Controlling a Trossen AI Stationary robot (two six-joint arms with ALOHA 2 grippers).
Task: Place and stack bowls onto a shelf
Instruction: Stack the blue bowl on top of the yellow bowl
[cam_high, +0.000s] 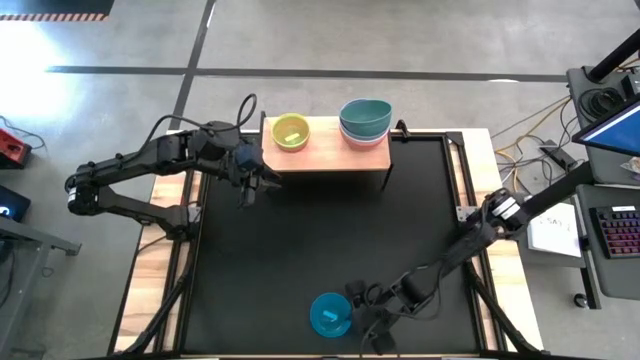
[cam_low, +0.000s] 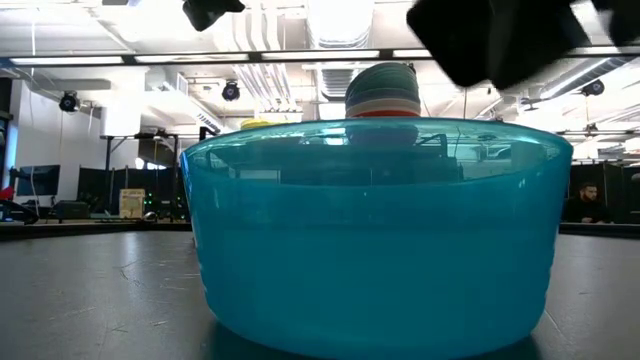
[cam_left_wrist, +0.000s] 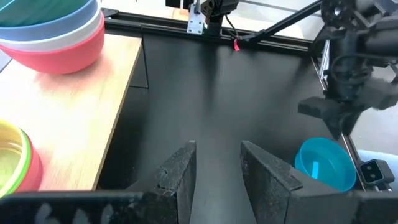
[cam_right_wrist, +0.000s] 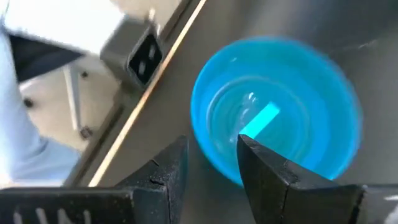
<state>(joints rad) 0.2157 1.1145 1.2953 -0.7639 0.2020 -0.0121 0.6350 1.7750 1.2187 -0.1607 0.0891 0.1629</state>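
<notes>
A bright blue bowl (cam_high: 330, 314) sits on its base on the black table near the near edge; it fills the low view (cam_low: 380, 240). My right gripper (cam_right_wrist: 214, 171) is open and hovers above the bowl's rim (cam_right_wrist: 214, 163), one finger over the inside and one outside, apart from it. On the shelf (cam_high: 325, 155) stand a teal-topped stack (cam_high: 365, 122) over lavender-blue, white and red, and a yellow-green-topped stack (cam_high: 290, 132). My left gripper (cam_left_wrist: 217, 174) is open beside the shelf's left end.
The table's metal near edge and a camera block (cam_right_wrist: 142, 55) lie close beside the blue bowl. Black tabletop (cam_high: 320, 240) stretches between the bowl and the shelf. The right arm (cam_left_wrist: 354, 74) reaches down over the bowl. Wooden side strips flank the black top.
</notes>
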